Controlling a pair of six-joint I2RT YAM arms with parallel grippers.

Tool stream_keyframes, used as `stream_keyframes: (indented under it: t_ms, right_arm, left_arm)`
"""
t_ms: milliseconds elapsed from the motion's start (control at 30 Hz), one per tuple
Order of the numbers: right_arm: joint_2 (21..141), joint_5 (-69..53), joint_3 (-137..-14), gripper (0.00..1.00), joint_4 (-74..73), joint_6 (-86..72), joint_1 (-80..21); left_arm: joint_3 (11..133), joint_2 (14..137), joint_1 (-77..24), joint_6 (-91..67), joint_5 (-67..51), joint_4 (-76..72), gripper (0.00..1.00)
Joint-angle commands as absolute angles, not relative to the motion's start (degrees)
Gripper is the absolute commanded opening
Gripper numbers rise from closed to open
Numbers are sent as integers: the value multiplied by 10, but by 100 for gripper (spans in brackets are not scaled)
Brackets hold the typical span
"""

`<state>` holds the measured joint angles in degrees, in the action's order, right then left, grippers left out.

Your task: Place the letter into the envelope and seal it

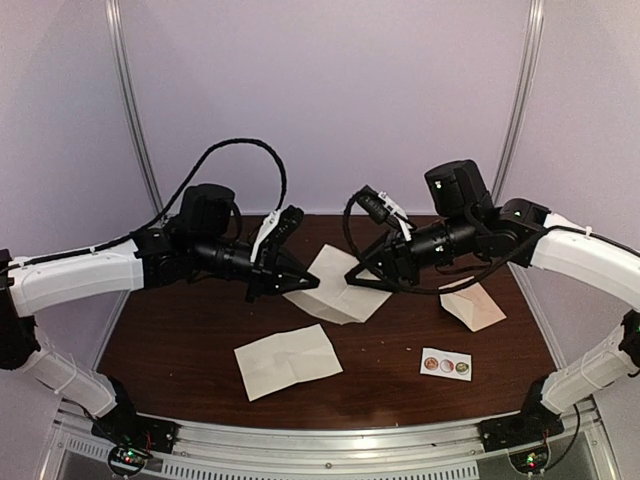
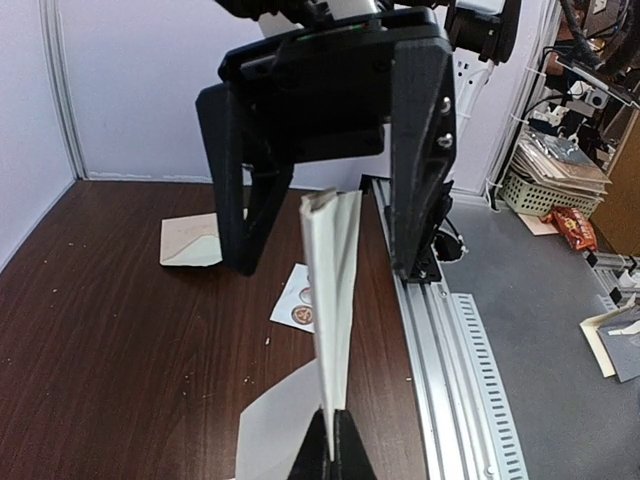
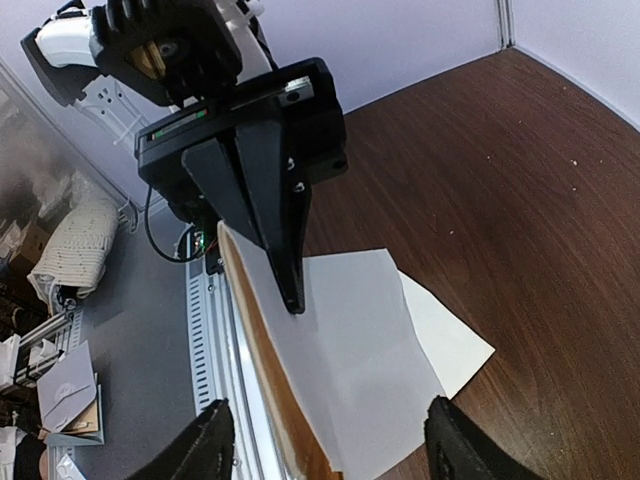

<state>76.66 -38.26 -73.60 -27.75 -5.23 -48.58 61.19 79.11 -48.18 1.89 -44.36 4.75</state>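
My left gripper (image 1: 298, 283) is shut on a folded white sheet, the letter (image 1: 338, 292), and holds it up off the table. In the left wrist view the letter (image 2: 330, 300) stands edge-on out of the closed fingertips (image 2: 345, 445). My right gripper (image 1: 358, 279) is open, with a finger on either side of the letter's free edge (image 3: 340, 350) and not touching it. Its fingers (image 2: 245, 225) straddle the sheet in the left wrist view. The pale tan envelope (image 1: 472, 305) lies flat at the table's right and also shows in the left wrist view (image 2: 190, 241).
A second creased white sheet (image 1: 288, 360) lies at the front middle of the dark wooden table (image 1: 180, 350). A white strip with three round stickers (image 1: 446, 364) lies at the front right. An aluminium rail (image 1: 330, 440) runs along the near edge.
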Motion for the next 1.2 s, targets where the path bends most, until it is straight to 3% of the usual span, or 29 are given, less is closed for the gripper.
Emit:
stream_keyframes:
  t_ms: [0, 167, 267, 300, 367, 500, 633, 867, 1167]
  right_arm:
    - [777, -405, -757, 56, -307, -36, -492]
    - [791, -419, -756, 27, -304, -36, -498]
    - [790, -422, -748, 3, -281, -41, -499]
    - [786, -419, -742, 0, -264, -47, -500]
    - [772, -393, -722, 0, -226, -64, -500]
    - [740, -279, -673, 0, -171, -97, -495]
    - [715, -181, -630, 0, -131, -138, -473]
    - [686, -63, -586, 0, -53, -192, -461]
    - [664, -176, -499, 0, 159, -257, -483]
  left_arm:
    - [633, 799, -487, 32, -458, 50, 0]
    - [634, 799, -487, 33, -458, 53, 0]
    - [635, 800, -487, 33, -453, 54, 0]
    - [636, 797, -487, 34, -440, 56, 0]
    - [628, 784, -488, 29, -379, 45, 0]
    - [578, 720, -487, 11, -216, -18, 43]
    - [537, 655, -487, -19, -131, -79, 59]
    - [522, 634, -487, -196, -61, -143, 62]
    - [439, 687, -527, -401, -82, -325, 59]
